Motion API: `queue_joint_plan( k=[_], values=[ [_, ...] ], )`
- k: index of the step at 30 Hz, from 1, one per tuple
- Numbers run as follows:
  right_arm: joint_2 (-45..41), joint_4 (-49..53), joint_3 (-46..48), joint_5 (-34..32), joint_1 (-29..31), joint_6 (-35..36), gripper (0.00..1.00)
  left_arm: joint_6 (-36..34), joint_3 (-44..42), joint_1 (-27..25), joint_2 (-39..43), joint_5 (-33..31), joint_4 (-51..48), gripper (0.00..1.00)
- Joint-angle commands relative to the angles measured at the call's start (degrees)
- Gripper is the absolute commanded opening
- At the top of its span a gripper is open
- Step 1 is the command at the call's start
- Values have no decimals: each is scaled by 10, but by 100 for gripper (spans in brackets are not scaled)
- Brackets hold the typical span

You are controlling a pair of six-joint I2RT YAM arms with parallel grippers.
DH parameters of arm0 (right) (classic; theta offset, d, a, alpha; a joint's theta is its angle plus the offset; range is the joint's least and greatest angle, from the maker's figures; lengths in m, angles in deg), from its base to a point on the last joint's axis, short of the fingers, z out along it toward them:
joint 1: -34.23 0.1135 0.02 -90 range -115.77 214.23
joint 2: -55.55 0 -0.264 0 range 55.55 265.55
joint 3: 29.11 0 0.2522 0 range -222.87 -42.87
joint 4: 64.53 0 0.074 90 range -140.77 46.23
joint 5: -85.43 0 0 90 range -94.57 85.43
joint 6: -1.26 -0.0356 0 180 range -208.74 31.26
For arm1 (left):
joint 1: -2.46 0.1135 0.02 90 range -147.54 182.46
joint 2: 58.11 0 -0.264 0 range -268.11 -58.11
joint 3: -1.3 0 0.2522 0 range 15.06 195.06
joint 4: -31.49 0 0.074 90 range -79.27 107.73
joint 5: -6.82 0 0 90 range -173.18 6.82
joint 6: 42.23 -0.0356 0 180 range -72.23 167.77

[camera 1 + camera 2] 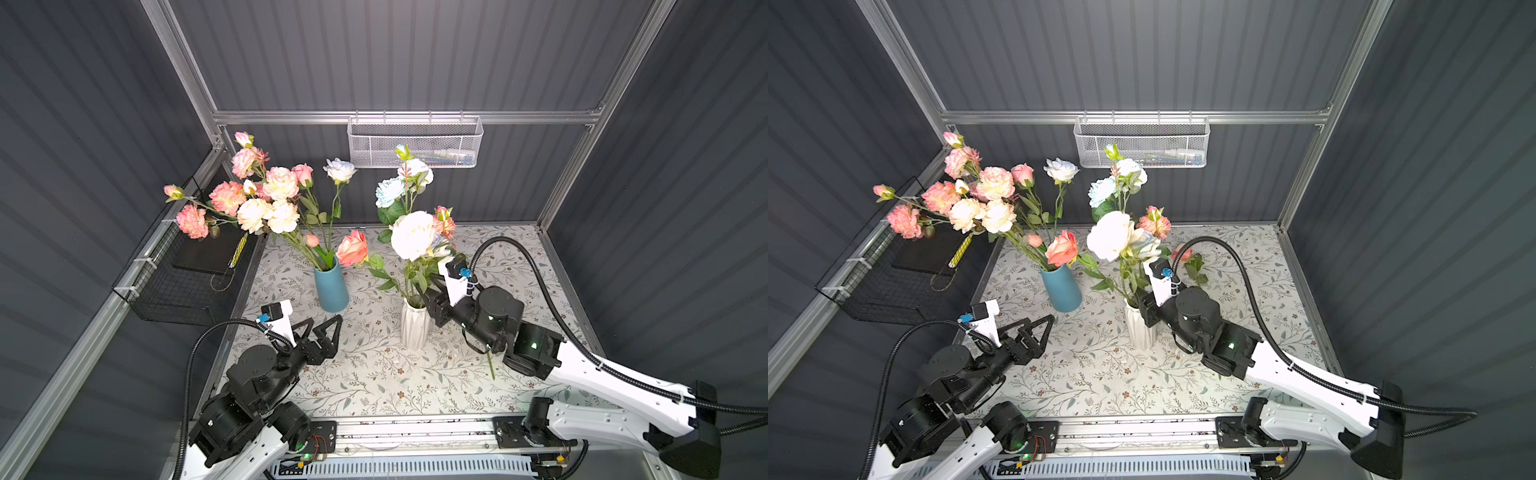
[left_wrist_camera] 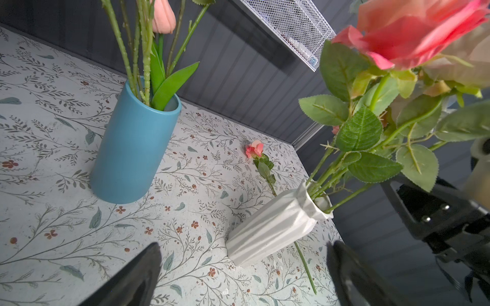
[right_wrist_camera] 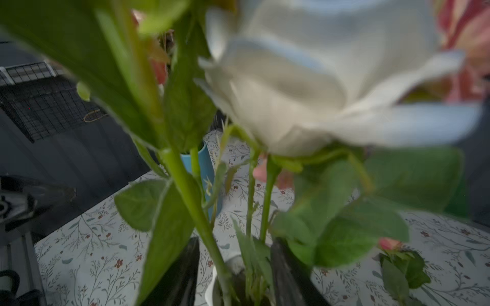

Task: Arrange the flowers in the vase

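Currently the right tool [image 3: 236,239] is open around flower stems [image 3: 187,196] in the white vase [image 1: 415,328]; left tool [image 1: 325,321], nine o'clock, wide open.

Table [image 1: 374,386] w/ leaf-print cloth.
On it: blue vase [image 1: 331,286] & white vase [image 1: 414,328], both upright, apart; loose pink rose [image 2: 263,168] flat on cloth, stem running just beside white vase's base.

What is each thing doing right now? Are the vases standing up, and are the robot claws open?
Blue vase, upright, holds pink and cream flowers.
White vase, upright, holds white and blue flowers.
Loose rose, lying flat on the table.
Left gripper, open, empty.
Right gripper, open around stems at the white vase.
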Motion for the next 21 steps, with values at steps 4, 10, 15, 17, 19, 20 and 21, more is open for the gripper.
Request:
queue_joint_plan(
  k=[4, 10, 15, 17, 19, 20, 21],
  values=[
    [-84, 47, 62, 19, 3, -70, 62, -12, 10, -2, 0, 7, 3, 100],
    [-129, 121, 99, 4, 2, -104, 67, -15, 9, -2, -3, 6, 5, 100],
    [-116, 207, 121, 15, -69, -164, 64, -16, 8, -2, -3, 8, 6, 100],
    [-92, 230, 129, 78, -147, -199, 59, -16, 8, -2, -4, 7, 5, 100],
    [-54, 251, 129, 130, -225, -218, 54, -16, 7, -2, -4, 7, 6, 100],
    [-31, 258, 126, 148, -251, -222, 52, -15, 6, -2, -3, 8, 6, 100],
    [-4, 262, 120, 168, -280, -219, 51, -15, 6, -2, -3, 8, 6, 100]
  ],
)
